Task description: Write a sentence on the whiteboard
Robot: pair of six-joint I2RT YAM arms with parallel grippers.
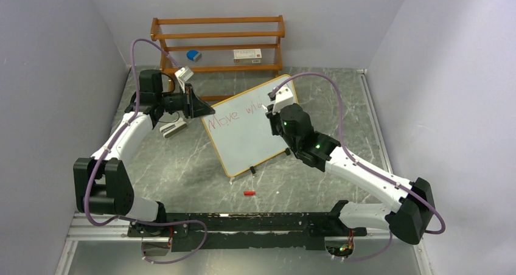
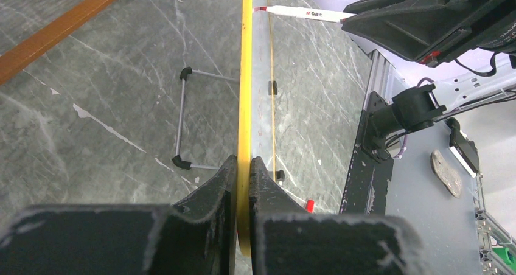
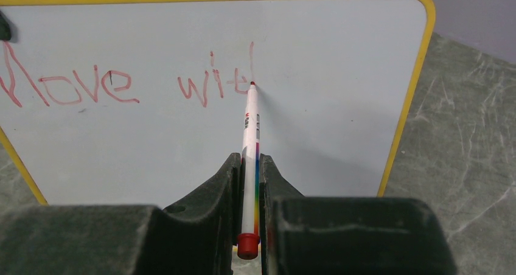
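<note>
Top external view, listed left to right.

- Small grey object (image 1: 172, 129): lies on the table (image 1: 182, 171), just below the left wrist.
- Left gripper (image 1: 199, 107): jaws clenched on the left edge of the whiteboard (image 1: 246, 138). The left wrist view shows both fingers (image 2: 213, 187) pinching the yellow frame, seen edge-on.
- Wooden rack (image 1: 218, 36): stands at the back wall and holds a blue object (image 1: 193, 55) and a white box (image 1: 247, 55).
- Whiteboard: mid-table, in front of the rack, turned at an angle. It is propped on a wire stand (image 2: 182, 120), with black feet along its near edge. Red writing reads "Move wit", followed by one more upright stroke.
- Small red piece (image 1: 248, 193): on the table near the board's lower edge, apart from it.
- Marker (image 3: 250, 129): white barrel with a rainbow stripe and a red end. Its tip touches the board at the foot of the last upright stroke.
- Right gripper (image 3: 250, 165): jaws closed tight around the marker's barrel.
</note>
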